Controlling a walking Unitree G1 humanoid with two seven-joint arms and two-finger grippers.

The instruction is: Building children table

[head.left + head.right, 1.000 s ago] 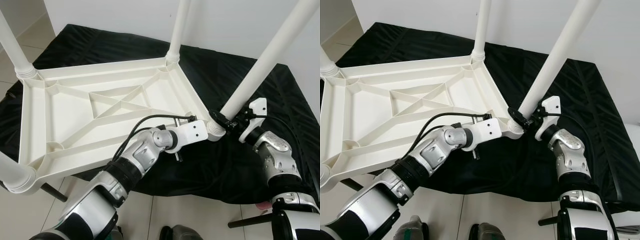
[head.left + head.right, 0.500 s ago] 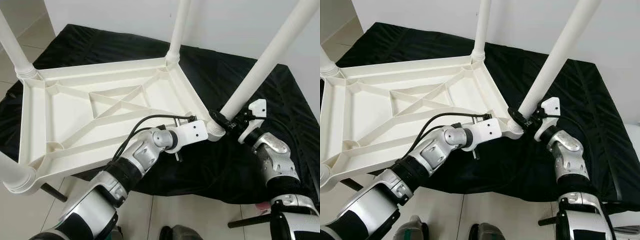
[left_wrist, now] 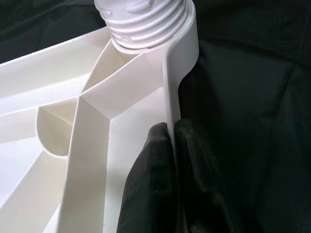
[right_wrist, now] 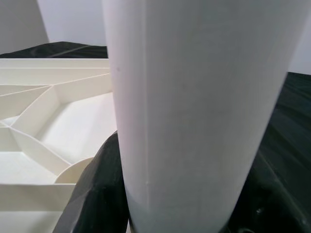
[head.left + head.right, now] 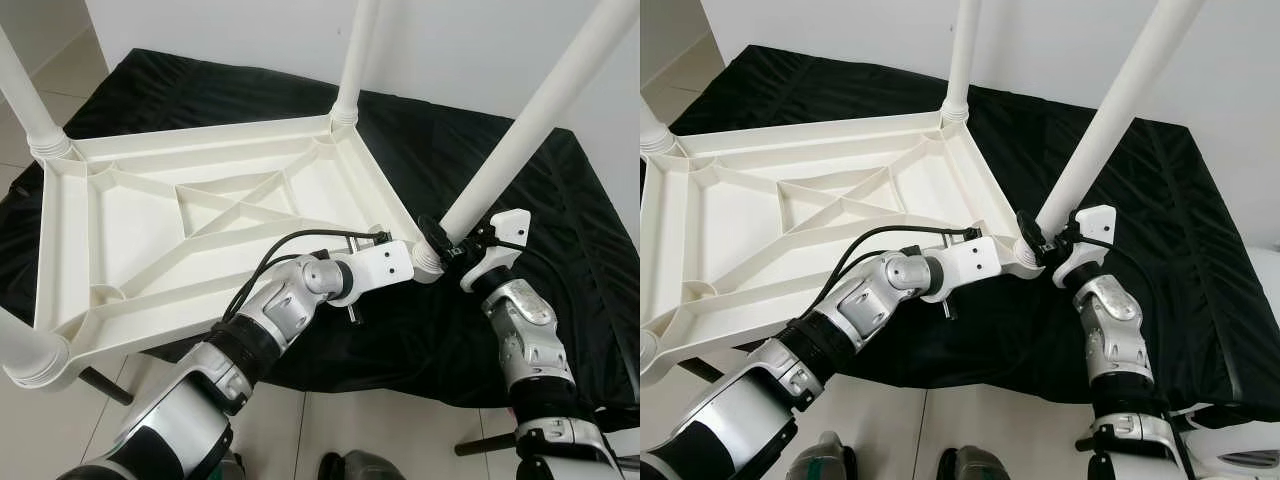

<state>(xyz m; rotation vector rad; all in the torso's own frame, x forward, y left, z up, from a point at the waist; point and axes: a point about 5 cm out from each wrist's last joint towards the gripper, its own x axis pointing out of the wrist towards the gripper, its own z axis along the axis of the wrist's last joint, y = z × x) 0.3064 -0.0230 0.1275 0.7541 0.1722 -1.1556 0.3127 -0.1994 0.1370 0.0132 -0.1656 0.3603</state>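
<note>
A white plastic table top [image 5: 200, 210] lies upside down on a black cloth. Its ribbed underside faces up and round white legs stand in its corners. My left gripper [image 3: 171, 141] is shut on the table's rim, just short of the near right corner socket [image 3: 146, 24]. One finger is inside the rim and one outside. My right gripper [image 5: 447, 246] is shut around the base of the near right leg [image 5: 520, 130], right above that socket. In the right wrist view the leg [image 4: 189, 111] stands between black fingers [image 4: 95, 194].
The black cloth [image 5: 560, 200] covers a low platform against a white wall. Other legs rise at the back [image 5: 355, 60], at the far left [image 5: 25, 90] and at the near left corner [image 5: 20, 345]. Dark rods [image 5: 105, 385] stick out over the tile floor below.
My right forearm has swung inward and its wrist has turned slightly, still gripping the leg's base. The left arm and the table top have stayed put.
</note>
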